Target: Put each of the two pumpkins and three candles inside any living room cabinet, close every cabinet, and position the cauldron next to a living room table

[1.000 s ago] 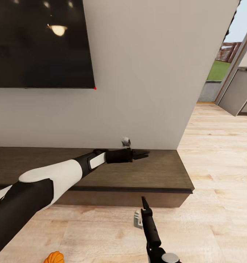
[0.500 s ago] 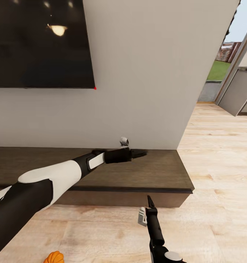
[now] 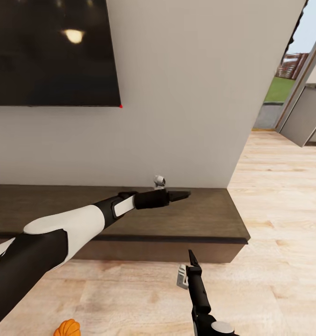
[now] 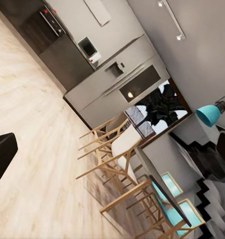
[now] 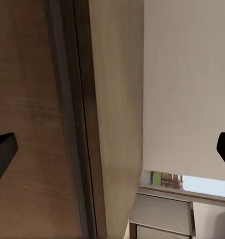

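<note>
Two arms face the cabinet [image 3: 176, 219]: left pincer [image 3: 183, 194], spread wide, hovers over its top; right pincer [image 3: 191, 259], spread wide, likely aims at the drawer front. One pumpkin [image 3: 66, 328] waits on the floor.

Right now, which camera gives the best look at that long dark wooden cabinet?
The head view: the cabinet shows its top, front and right end under the wall, with the left gripper above it. The right wrist view catches a close strip of its wood. The left wrist view faces a kitchen.
</note>
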Available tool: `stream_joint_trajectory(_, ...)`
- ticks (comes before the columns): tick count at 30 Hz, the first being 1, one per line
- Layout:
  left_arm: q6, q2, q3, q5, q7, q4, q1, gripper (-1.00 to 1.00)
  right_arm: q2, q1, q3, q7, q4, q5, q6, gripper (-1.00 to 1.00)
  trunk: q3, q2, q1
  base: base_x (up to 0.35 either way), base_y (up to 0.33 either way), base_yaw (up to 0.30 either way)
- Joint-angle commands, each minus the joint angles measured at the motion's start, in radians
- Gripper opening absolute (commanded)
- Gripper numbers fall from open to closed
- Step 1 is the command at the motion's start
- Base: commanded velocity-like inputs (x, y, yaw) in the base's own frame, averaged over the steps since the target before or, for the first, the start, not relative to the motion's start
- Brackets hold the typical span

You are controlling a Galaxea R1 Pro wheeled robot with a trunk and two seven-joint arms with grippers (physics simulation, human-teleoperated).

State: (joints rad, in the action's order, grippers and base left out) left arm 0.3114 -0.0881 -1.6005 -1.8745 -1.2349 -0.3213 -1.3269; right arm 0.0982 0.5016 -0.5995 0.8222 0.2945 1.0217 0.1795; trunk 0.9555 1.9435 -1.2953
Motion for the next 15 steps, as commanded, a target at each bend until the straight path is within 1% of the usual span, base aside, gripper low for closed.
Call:
stream_joint_trajectory(1, 0.0, 0.0, 0.0, 0.0, 0.0, 0.0, 0.0, 1.0, 0.0, 0.0, 0.0, 0.0, 0.0, 0.001, 0.0, 1.0, 0.003, 0.007, -0.004, 0.0, 0.0, 0.0)
stream_joint_trajectory(15, 0.0, -0.004, -0.001, 0.001, 0.0, -0.003, 0.0, 1.0, -0.002, 0.0, 0.0, 0.0, 0.001, 0.003, 0.001, 1.0, 0.047, 0.105, -0.058, 0.0, 0.0, 0.0)
